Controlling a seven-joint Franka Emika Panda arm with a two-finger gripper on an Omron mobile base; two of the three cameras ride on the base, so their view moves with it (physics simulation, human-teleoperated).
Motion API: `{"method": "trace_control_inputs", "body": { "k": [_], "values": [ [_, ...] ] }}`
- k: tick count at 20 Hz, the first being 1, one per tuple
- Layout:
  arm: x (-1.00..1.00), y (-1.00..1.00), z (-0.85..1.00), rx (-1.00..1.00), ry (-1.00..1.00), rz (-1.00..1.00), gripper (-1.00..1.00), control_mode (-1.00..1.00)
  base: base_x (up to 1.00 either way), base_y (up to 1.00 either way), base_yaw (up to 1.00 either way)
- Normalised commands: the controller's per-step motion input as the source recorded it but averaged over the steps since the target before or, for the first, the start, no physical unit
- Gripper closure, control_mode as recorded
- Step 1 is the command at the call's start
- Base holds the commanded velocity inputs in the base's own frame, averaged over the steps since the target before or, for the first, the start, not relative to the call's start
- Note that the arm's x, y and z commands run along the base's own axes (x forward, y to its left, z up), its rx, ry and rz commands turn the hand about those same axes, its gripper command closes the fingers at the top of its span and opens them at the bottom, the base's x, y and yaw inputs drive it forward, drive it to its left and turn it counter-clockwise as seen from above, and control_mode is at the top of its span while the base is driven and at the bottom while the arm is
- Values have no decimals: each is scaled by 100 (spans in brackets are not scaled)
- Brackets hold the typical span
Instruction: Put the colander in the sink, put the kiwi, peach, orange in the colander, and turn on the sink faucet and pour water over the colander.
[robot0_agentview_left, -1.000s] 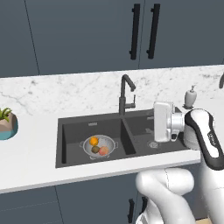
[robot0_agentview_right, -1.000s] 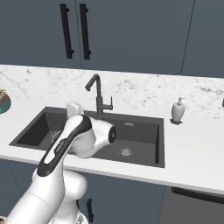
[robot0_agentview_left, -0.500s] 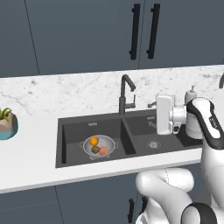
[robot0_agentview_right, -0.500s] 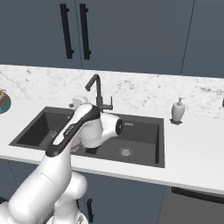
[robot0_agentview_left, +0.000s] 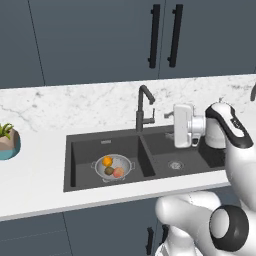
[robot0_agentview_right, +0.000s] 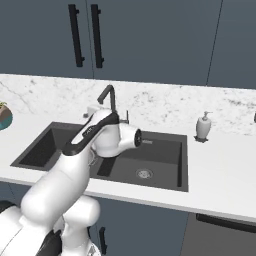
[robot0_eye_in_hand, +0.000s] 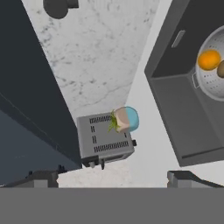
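The silvery colander (robot0_agentview_left: 114, 168) sits in the left basin of the dark sink (robot0_agentview_left: 84, 150). In it lie the orange (robot0_agentview_left: 107, 161), the brown kiwi (robot0_agentview_left: 108, 171) and the pinkish peach (robot0_agentview_left: 119, 173). The dark sink faucet (robot0_agentview_left: 143, 107) rises behind the divider, and no water shows at its spout. My gripper (robot0_agentview_left: 170, 125) hangs open and empty just right of the faucet, above the right basin, pointing left. In the hand view the gripper (robot0_eye_in_hand: 113, 178) has its fingertips (robot0_eye_in_hand: 43, 177) far apart, with the colander (robot0_eye_in_hand: 215, 83), orange (robot0_eye_in_hand: 208, 60) and kiwi (robot0_eye_in_hand: 221, 69) at the right edge. My arm hides the sink's left basin (robot0_agentview_right: 37, 150) in the right base view, beside the faucet (robot0_agentview_right: 108, 97).
A teal plant pot (robot0_agentview_left: 9, 142) stands on the counter left of the sink, and a grey toaster (robot0_eye_in_hand: 105, 140) lies beyond the same pot (robot0_eye_in_hand: 127, 119). A white soap dispenser (robot0_agentview_right: 203, 126) stands right of the sink. Dark cabinets hang above the marble backsplash.
My hand has risen from low over the right basin and come slightly left toward the faucet. The jaws stayed open. The colander and fruit have not moved.
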Motion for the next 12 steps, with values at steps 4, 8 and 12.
{"method": "trace_control_inputs", "body": {
  "k": [4,8,12],
  "values": [
    [26,-1,0,0,0,2,-100,-100,0,0,0],
    [26,0,0,0,0,3,-100,-100,0,0,0],
    [32,0,0,0,0,3,-100,-100,0,0,0]
  ]
}}
